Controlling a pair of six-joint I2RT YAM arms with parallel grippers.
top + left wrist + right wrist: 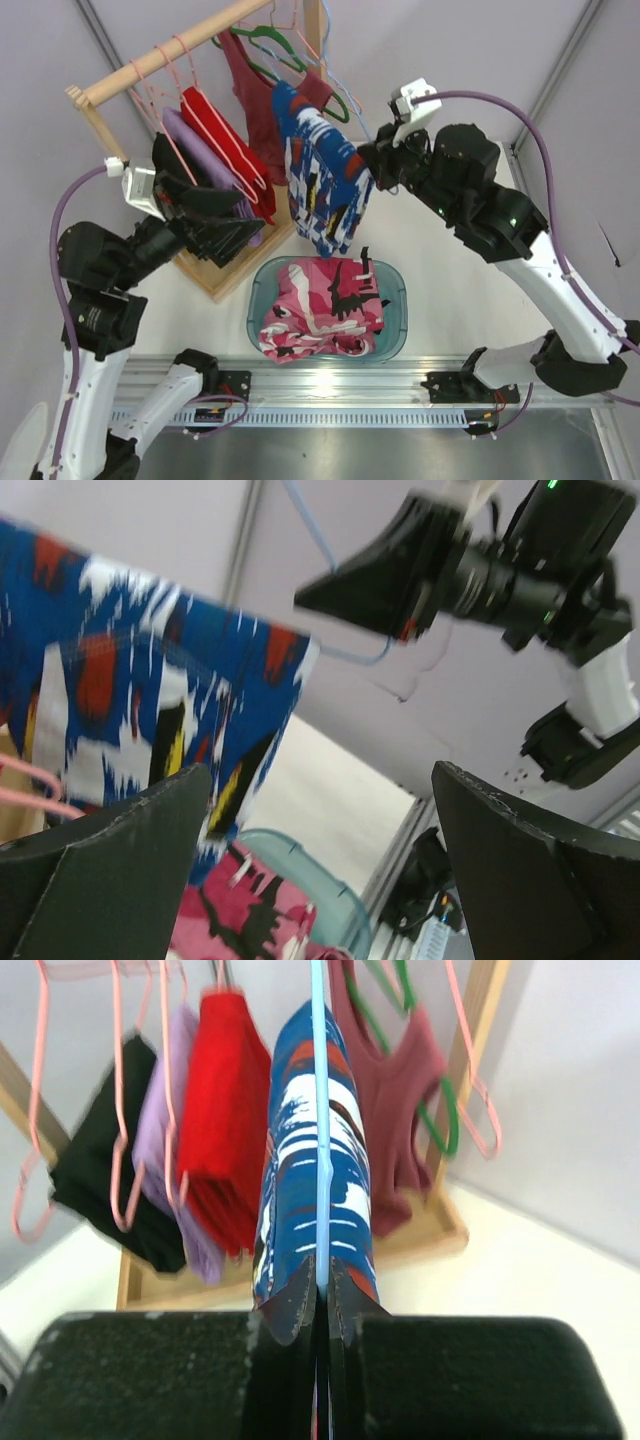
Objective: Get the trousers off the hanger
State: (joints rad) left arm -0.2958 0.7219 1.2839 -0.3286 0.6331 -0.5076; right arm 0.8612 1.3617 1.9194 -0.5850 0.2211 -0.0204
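**While the right arm pins the hanger, the left waits spread beside the trousers**

Where the wooden rack (160, 55) ends on its right, the trousers (322, 180) hang folded over the hanger (318, 1110). Their long axis drops toward the far rim of the teal basin (395, 290), which holds a camouflage garment (320, 310). The right gripper (322, 1295) sits on the trousers' right, its jaws pressed together on the hanger's thin blue wire, the cloth just beyond its fingertips. The left gripper (238, 218) sits on the opposite side, jaws spread wide and holding nothing. It faces the free cloth, near but apart. With the right arm busy on the wire, pulling the cloth off likely falls to the left. Whether the hook is on the rail I cannot tell.
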